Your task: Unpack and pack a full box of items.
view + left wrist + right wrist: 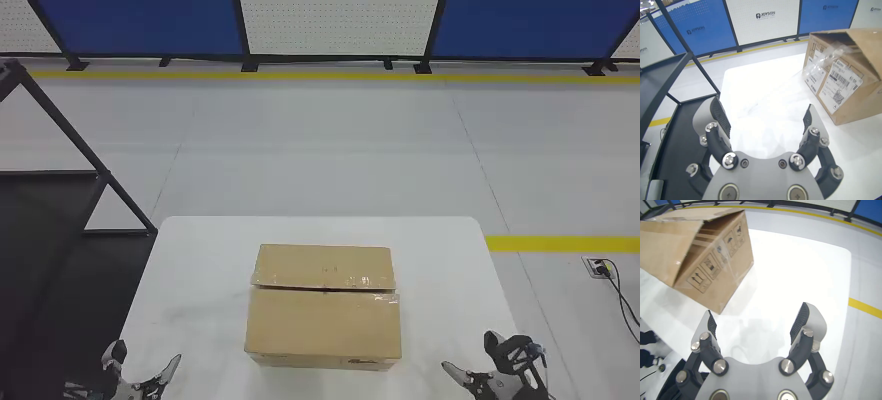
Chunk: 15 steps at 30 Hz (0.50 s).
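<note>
Cardboard box point(324, 305) sitting closed at the middle of the white table point(200, 270).
The top view is showing the flaps folded down, hiding the contents; the left wrist view is showing shipping labels point(842, 83) and loose clear tape point(821, 58) on one end, the right wrist view handling symbols point(715, 262) on the other. Left gripper point(762, 108) and right gripper point(757, 311) are hanging near the table's front edge, jaws spread wide, gripping nothing.

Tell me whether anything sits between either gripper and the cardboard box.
Nothing visible does. Bare white table lies between the open left gripper and the box, and likewise between the open right gripper and the box's other side.
</note>
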Each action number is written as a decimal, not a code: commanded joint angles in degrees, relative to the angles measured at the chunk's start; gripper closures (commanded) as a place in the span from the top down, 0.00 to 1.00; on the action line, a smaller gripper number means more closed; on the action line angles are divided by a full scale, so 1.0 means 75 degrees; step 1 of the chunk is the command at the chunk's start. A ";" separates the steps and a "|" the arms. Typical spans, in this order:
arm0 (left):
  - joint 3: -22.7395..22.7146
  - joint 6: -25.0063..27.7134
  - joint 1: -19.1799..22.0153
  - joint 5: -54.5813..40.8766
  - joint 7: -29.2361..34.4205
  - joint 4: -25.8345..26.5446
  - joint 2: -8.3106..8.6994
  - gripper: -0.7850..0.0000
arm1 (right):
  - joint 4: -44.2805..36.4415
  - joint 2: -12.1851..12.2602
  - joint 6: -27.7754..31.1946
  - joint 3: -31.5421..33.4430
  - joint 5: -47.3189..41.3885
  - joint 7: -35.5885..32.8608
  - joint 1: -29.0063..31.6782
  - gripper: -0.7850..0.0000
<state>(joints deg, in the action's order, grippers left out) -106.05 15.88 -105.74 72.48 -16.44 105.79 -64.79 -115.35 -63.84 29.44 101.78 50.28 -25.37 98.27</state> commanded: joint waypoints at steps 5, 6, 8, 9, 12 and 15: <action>-0.0319 0.0744 -0.0053 -0.0301 -0.0076 0.0303 0.0032 1.00 | 0.0058 0.0235 0.0882 0.0675 -0.3508 -0.2660 -0.0401 1.00; -0.0319 0.0744 -0.0053 -0.0301 -0.0076 0.0303 0.0032 1.00 | 0.0058 0.0235 0.0882 0.0675 -0.3508 -0.2660 -0.0401 1.00; -0.0319 0.0744 -0.0053 -0.0301 -0.0076 0.0303 0.0032 1.00 | 0.0058 0.0235 0.0882 0.0675 -0.3508 -0.2660 -0.0401 1.00; -0.0319 0.0744 -0.0053 -0.0301 -0.0076 0.0303 0.0032 1.00 | 0.0058 0.0235 0.0882 0.0675 -0.3508 -0.2660 -0.0401 1.00; -0.0319 0.0744 -0.0053 -0.0301 -0.0076 0.0303 0.0032 1.00 | 0.0058 0.0235 0.0882 0.0675 -0.3508 -0.2660 -0.0401 1.00; -0.0319 0.0744 -0.0053 -0.0301 -0.0076 0.0303 0.0032 1.00 | 0.0058 0.0235 0.0882 0.0675 -0.3508 -0.2660 -0.0401 1.00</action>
<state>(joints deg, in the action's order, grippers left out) -108.44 21.45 -106.14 70.22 -17.01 108.06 -64.55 -114.91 -62.08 36.06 106.84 24.12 -45.21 95.26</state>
